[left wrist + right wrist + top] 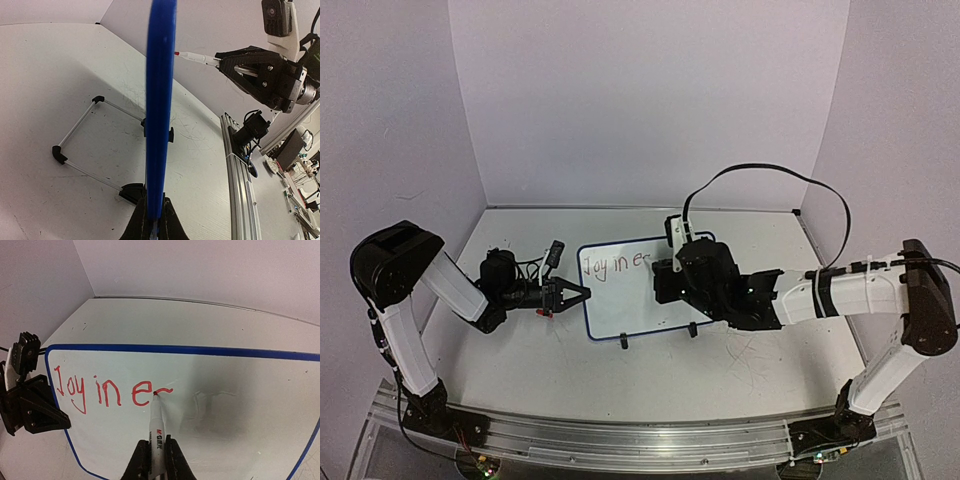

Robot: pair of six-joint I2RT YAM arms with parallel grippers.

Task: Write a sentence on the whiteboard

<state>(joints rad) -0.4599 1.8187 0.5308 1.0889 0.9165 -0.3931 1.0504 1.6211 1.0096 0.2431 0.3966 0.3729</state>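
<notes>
The whiteboard [620,300] stands tilted on two black feet mid-table, its blue rim seen edge-on in the left wrist view [160,110]. Red letters of the sentence [107,392] read "Joy in e" plus a short stroke; they also show in the top view [615,263]. My left gripper [582,293] is shut on the board's left rim [155,220]. My right gripper [153,455] is shut on a white marker [157,435], its red tip [155,393] touching the board just right of the "e". The marker also shows in the left wrist view [197,58].
The board's wire stand [80,145] with black corner pieces rests on the scuffed white tabletop [740,370]. White walls enclose the back and sides. An aluminium rail [630,435] runs along the near edge. A black cable [770,175] loops above the right arm.
</notes>
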